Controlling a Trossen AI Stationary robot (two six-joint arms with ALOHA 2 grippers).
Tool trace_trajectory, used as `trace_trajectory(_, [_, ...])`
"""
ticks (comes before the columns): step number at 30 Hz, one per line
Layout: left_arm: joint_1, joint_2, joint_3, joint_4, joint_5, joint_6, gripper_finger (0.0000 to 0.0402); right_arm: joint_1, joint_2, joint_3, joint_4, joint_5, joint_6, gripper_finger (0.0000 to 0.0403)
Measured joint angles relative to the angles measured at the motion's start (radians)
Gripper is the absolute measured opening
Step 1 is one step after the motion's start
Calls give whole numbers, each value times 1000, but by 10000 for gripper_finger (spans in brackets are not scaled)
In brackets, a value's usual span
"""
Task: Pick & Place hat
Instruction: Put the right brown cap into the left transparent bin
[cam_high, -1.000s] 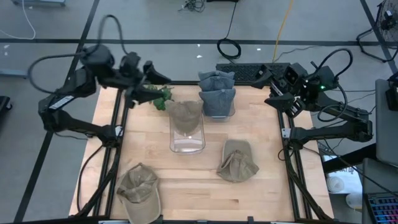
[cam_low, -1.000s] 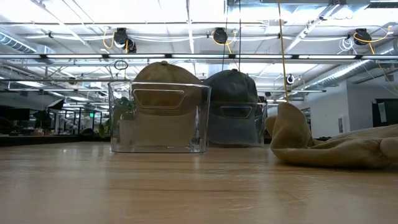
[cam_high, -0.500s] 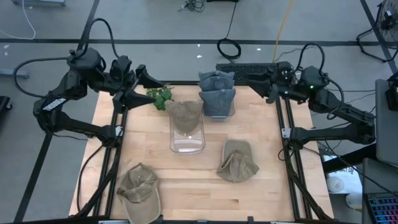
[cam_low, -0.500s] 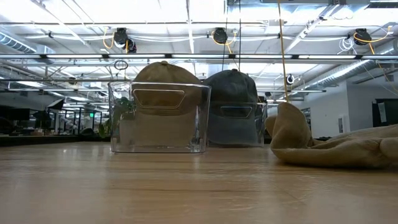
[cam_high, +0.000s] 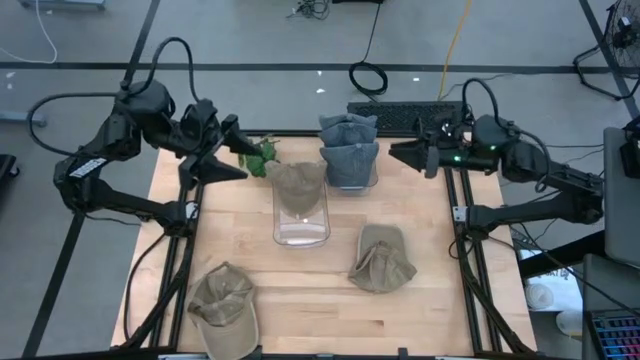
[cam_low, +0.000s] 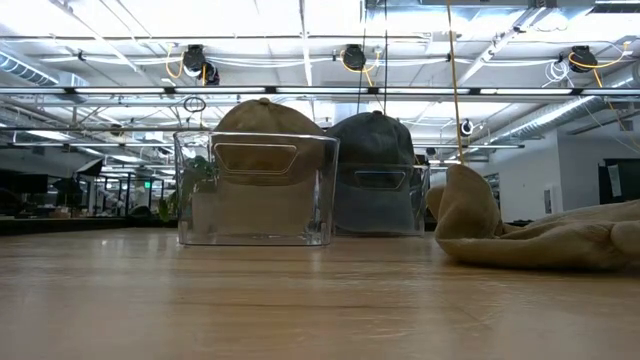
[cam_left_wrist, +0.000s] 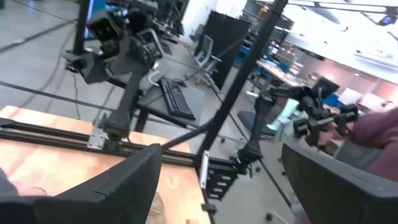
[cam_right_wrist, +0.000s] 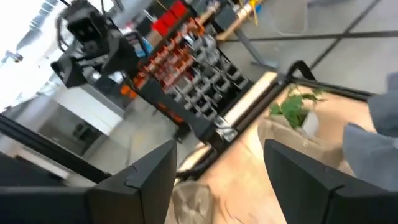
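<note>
Several hats show in the high view. A tan hat sits in a clear bin. Grey hats fill a second bin behind it. Another tan hat lies crumpled on the table right of centre, and an olive hat rests at the near left corner. My left gripper hovers open above the far left edge, beside a small green plant. My right gripper hovers open over the far right edge, pointing toward the grey hats. Neither gripper touches anything.
A black frame runs along the table's edges. The low view shows the clear bin, the grey hat and the crumpled tan hat. A keyboard lies beyond the far edge. Bare wood shows at the table's near middle.
My right arm has unfolded from the far right corner and swung its gripper toward the table's left, so it now points at the grey hats. My left gripper has shifted slightly toward the near edge. The hats have stayed where they were.
</note>
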Motion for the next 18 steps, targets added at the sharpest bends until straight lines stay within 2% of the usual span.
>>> trace_trajectory(4, [0, 0, 0, -27, 47, 14, 336, 45, 54, 133, -149, 7, -26, 226])
trace_trajectory(8, [0, -2, 0, -67, 72, 32, 335, 68, 105, 244, -310, 8, 49, 223])
trace_trajectory(12, [0, -2, 0, -107, 95, 51, 335, 92, 144, 297, -485, 3, 207, 223])
trace_trajectory(18, [0, -2, 0, -120, 98, 48, 335, 129, 174, 302, -742, -48, 448, 222])
